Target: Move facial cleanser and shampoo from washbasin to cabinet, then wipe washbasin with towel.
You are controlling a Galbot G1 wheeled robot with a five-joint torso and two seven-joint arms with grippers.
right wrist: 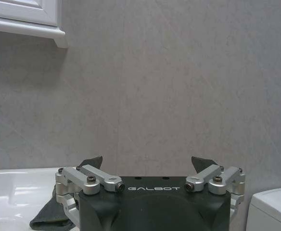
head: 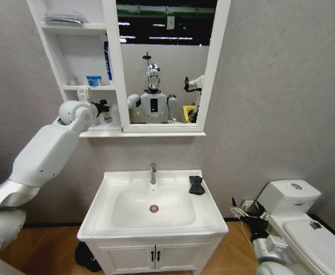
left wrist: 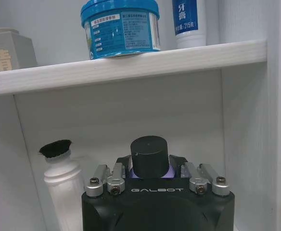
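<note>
Left gripper (head: 103,107) is up at the cabinet (head: 76,69), inside the lowest shelf bay, fingers opening to release a bottle with a black cap (left wrist: 149,157). It was held upright, presumably so it would set down standing. A white bottle (left wrist: 63,185) already stands in that bay, just beside at 9 o'clock, so lateral room looks tight. Blue tub (left wrist: 121,28) sits on the shelf above.

Right gripper (right wrist: 150,180) hangs low by the toilet (head: 296,215), fingers spread wide, empty.

Washbasin (head: 116,223) carries no bottles; towel (head: 197,184) lies on its rim at 2 o'clock from the drain, untouched. Wipe step not yet begun.
</note>
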